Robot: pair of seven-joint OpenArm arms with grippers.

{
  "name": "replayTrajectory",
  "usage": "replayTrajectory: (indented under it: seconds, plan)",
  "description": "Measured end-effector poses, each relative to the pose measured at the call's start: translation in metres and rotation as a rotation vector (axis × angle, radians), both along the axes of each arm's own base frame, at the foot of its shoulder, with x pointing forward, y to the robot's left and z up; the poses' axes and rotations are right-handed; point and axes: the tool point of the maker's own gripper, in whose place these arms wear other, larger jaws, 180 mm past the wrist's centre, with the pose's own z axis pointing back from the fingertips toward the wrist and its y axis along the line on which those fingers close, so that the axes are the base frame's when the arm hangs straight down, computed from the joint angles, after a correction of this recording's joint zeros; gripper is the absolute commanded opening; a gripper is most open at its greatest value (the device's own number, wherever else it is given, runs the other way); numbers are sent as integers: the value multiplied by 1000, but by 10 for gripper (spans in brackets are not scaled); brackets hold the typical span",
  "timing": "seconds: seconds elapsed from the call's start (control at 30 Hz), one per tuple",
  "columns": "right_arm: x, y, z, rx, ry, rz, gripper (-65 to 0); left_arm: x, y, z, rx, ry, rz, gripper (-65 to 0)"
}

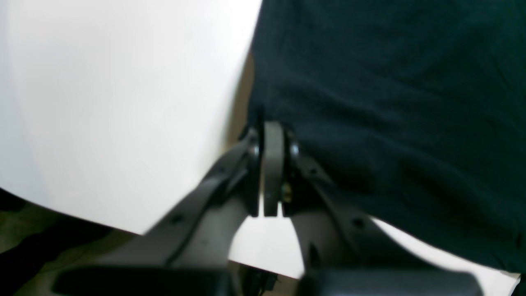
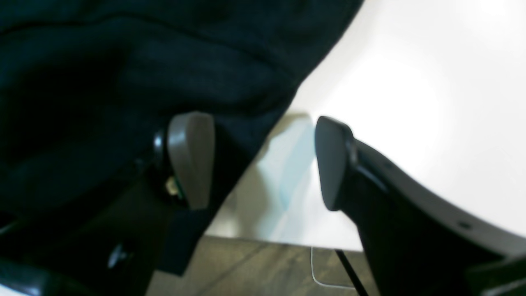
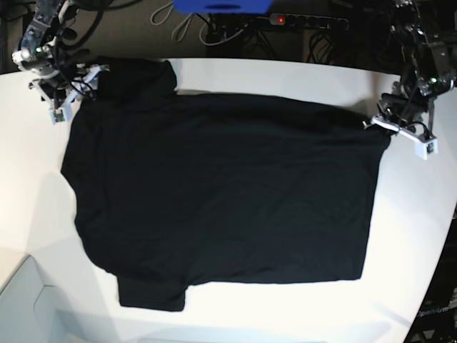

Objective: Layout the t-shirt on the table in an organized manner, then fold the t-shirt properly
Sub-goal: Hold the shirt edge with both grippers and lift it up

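Both wrist views blurry: left hand [image 1: 273, 164] clenched on t-shirt [image 3: 221, 193] edge, right hand [image 2: 263, 164] released.

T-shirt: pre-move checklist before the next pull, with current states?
1. Left tool shut on the t-shirt edge: ok, jaws closed with cloth between them in the left wrist view.
2. Right tool gripping cloth: not ok, jaws wide open; one finger lies against the shirt, nothing is pinched.
3. Shirt spread flat on the table: mostly ok; the corner near the right tool looks bunched in the base view.
4. Shirt fully on the table: not ok; part near the right tool hangs past the far edge.
5. Which part of the shirt the left tool holds: cannot tell.
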Motion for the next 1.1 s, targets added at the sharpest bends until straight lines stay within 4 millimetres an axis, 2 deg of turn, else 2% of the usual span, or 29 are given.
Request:
replayTrajectory:
  seconds: [0.1, 0.2, 0.27, 0.37, 0.4, 0.6, 0.87, 0.97, 1.1]
  plan:
    - [0, 0, 0, 0, 0, 0, -265, 0, 0, -1, -1, 2, 1, -649]
    - [-1, 0, 0, 0, 2, 0, -323, 0, 0, -1, -1, 3, 2, -649]
    - [-1, 0, 0, 1, 2, 0, -420, 1, 0, 0, -1, 0, 2, -649]
    - [-1, 1, -1, 2, 3, 2, -630, 1, 0, 0, -1, 0, 1, -649]
    - [-1, 1, -1, 2, 2, 2, -650, 1, 0, 0, -1, 0, 2, -649]
    - [-4, -1, 6, -22, 1, 9, -650, 1, 0, 0, -2, -2, 1, -649]
    - [9, -3, 58, -125, -123, 54, -650, 3, 0, 2, -2, -10, -2, -649]
    - [9, -3, 60, -132, -122, 55, -650, 3, 0, 3, -1, -12, -1, -649]
    - [15, -4, 62, -135, -133, 53, -650, 22, -1, 15, -10, -63, 0, -649]
